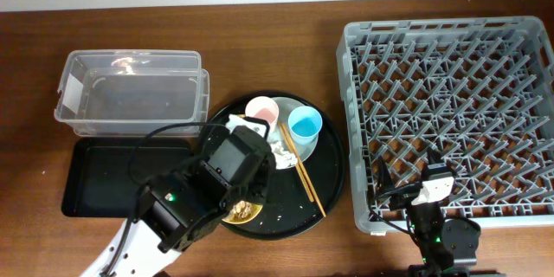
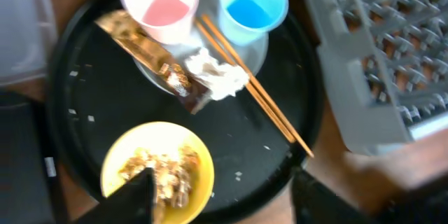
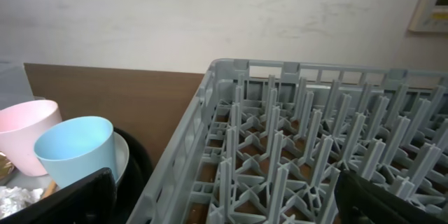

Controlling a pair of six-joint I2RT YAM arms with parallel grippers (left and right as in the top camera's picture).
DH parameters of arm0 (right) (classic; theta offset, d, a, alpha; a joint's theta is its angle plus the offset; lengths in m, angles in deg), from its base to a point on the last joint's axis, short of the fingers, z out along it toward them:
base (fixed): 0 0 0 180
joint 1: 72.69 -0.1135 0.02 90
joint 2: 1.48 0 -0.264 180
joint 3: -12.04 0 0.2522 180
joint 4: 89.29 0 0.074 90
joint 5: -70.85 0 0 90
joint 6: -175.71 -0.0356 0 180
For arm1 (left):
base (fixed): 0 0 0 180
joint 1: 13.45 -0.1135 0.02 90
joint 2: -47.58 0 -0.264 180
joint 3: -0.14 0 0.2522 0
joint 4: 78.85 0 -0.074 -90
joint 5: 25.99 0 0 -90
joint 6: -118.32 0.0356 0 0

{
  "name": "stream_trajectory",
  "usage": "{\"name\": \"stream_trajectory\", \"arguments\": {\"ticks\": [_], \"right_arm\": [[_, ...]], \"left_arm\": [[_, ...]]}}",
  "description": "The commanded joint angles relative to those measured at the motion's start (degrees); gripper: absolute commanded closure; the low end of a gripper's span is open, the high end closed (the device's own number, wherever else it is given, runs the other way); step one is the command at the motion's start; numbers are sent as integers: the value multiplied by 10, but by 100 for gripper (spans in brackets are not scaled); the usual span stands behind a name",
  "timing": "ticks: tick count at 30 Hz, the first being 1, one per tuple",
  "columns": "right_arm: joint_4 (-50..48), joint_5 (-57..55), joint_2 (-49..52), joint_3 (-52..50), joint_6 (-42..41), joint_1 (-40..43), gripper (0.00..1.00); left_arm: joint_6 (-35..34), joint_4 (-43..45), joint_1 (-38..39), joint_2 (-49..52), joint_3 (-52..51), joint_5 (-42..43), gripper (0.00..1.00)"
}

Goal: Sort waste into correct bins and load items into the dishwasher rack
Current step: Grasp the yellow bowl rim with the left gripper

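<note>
My left gripper [image 1: 235,163] [image 2: 224,206] is open and empty above the yellow bowl [image 2: 157,171] [image 1: 243,214], which holds tan food scraps [image 2: 162,170]. The bowl sits on the round black tray [image 1: 325,169]. Behind it, a pink cup [image 2: 159,3] [image 1: 261,110] and a blue cup [image 2: 252,3] [image 1: 305,124] stand on a pale plate [image 2: 255,50]. A gold-brown wrapper [image 2: 150,59] and a white tissue [image 2: 217,77] lie against the plate, with the chopsticks [image 2: 255,98] [image 1: 303,173] beside them. My right gripper [image 1: 431,183] [image 3: 224,210] is open and empty at the front edge of the grey rack [image 1: 450,112] [image 3: 294,147].
A clear plastic box [image 1: 130,91] stands at the back left, with a shallow black tray [image 1: 121,177] in front of it. Rice grains [image 2: 238,175] are scattered on the round tray. The rack is close to the round tray's right side.
</note>
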Motion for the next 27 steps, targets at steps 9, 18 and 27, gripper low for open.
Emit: {"name": "stream_trajectory", "arguments": {"ticks": [9,18,27], "right_arm": [[3,-2,-4,-3,1,4,2],[3,-2,-4,-3,1,4,2],[3,-2,-4,-3,1,4,2]], "left_arm": [[-66,-7,28,182,-30,9,75],[-81,-1,28,271,-62,32,74],[-82,106,28,271,-142,32,74]]}}
